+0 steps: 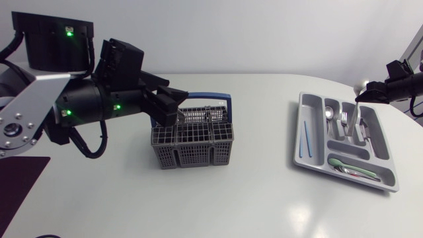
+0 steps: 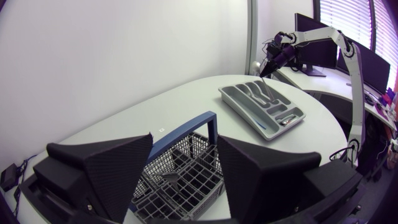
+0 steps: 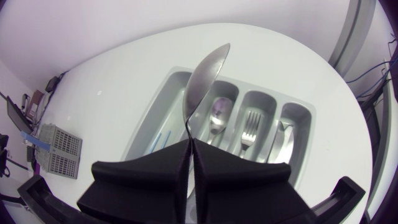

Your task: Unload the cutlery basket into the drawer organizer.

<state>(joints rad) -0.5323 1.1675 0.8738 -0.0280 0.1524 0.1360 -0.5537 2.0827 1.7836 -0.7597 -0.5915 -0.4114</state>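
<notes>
The grey mesh cutlery basket (image 1: 192,142) with a blue handle (image 1: 208,98) stands mid-table. My left gripper (image 1: 168,106) hovers open over its back left part. In the left wrist view the basket (image 2: 180,183) lies below and between the wide-apart fingers (image 2: 102,168); a small dark piece shows inside. The grey drawer organizer (image 1: 301,155) lies at the right. My right gripper (image 1: 361,98) hangs above its upper compartments, shut on a silver spoon (image 3: 202,81) that points down toward the organizer (image 3: 165,84).
In the organizer lie two blue sticks (image 1: 305,137), a spoon (image 1: 329,114), a fork (image 1: 344,119), knives (image 1: 367,135) and a green-handled piece (image 1: 344,162) in the front slot. A dark mat (image 1: 20,178) lies at the table's left edge.
</notes>
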